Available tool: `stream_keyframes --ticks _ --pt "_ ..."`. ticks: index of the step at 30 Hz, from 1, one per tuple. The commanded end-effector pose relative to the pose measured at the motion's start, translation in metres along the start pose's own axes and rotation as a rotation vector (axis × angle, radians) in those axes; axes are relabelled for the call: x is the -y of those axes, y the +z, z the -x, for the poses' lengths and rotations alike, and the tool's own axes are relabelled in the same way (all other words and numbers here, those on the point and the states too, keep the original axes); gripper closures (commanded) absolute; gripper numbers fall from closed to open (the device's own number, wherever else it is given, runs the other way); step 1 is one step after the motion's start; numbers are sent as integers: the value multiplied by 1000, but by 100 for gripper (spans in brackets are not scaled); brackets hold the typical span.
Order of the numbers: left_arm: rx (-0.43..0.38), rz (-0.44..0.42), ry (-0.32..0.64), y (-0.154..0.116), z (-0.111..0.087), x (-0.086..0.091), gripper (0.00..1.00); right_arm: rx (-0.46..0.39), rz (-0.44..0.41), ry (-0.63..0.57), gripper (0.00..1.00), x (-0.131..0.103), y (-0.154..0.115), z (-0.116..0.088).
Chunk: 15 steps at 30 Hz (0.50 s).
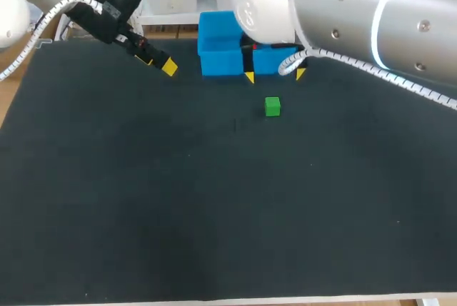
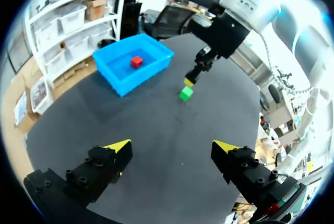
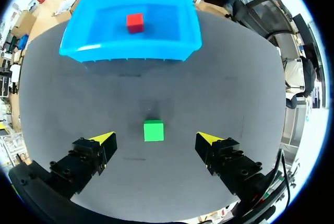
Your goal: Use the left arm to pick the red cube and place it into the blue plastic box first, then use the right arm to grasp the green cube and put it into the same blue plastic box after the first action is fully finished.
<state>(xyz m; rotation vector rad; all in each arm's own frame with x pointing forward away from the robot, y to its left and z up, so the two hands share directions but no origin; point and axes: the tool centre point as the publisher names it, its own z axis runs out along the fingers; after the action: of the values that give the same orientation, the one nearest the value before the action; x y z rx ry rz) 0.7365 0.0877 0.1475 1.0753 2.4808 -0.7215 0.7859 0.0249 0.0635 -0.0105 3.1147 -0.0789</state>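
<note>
The right gripper (image 1: 275, 75) hangs open and empty over the green cube (image 3: 153, 130), which lies on the table just on the near side of the blue plastic box (image 3: 130, 51). I think that if it descends off centre or crooked to the cube's faces, one finger can push the small cube aside, or pinch only a corner so that it slips out. I count one red cube (image 3: 134, 22), lying inside the box, one green cube, one box and two grippers; the left gripper (image 2: 172, 146) is also open and empty, at the far left.
</note>
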Motion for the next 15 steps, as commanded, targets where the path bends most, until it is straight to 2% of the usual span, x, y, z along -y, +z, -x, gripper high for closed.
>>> stream_keyframes --ticks 1,15 --pt "5 -3 4 0 -1 -1 0 18 3 8 0 -2 8 -7" --pt "5 -3 4 0 -1 -1 0 50 22 58 0 1 31 -17"
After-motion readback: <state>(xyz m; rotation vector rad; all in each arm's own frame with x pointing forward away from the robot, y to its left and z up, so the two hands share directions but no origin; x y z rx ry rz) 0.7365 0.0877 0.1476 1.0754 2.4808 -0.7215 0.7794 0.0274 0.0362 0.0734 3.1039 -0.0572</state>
